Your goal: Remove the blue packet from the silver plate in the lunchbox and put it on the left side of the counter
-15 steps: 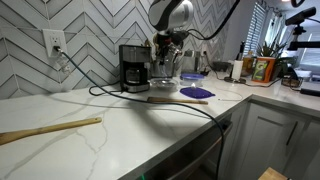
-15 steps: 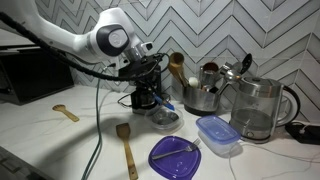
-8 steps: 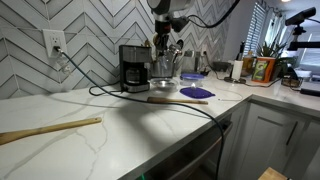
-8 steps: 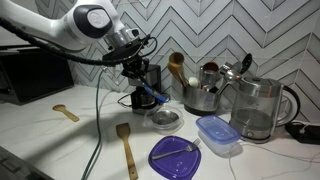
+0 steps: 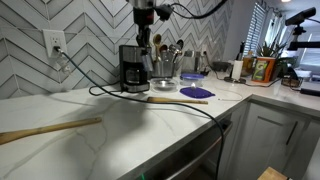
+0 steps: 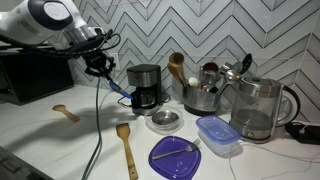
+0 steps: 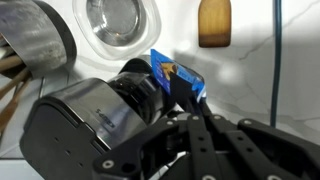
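My gripper (image 6: pixel 113 85) is clamped on the blue packet (image 7: pixel 176 78), so I'm holding it in the air near the back edge of the counter (image 6: pixel 60 140). It hangs just beside the coffee maker (image 6: pixel 146 86), above and apart from the silver plate (image 6: pixel 164 120).

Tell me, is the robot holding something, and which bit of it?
Yes. The gripper is shut on the blue packet, with the jaws pinching one end; the rest sticks out free.
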`<action>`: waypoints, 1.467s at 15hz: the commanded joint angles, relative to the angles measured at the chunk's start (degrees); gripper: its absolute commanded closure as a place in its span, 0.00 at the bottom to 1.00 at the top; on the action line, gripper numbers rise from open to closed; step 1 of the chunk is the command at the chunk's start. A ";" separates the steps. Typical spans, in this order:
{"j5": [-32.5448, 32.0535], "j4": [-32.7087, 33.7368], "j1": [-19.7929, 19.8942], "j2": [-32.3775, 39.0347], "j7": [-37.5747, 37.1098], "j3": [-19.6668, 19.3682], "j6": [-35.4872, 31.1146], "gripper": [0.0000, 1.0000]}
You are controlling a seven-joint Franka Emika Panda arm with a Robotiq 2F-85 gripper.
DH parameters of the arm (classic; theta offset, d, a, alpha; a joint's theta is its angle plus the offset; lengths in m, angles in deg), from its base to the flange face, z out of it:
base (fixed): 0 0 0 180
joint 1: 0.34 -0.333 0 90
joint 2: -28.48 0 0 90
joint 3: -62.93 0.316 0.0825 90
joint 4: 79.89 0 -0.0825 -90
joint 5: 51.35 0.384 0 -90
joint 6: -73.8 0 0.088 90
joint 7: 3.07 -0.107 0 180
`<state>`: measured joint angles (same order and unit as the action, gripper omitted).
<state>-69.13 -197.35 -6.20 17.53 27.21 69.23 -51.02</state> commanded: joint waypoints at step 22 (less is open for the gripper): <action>-2.02 -4.64 -12.38 4.50 19.08 9.39 -28.94 0.98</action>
<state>-70.99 -202.10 -18.88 21.94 46.50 78.28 -80.00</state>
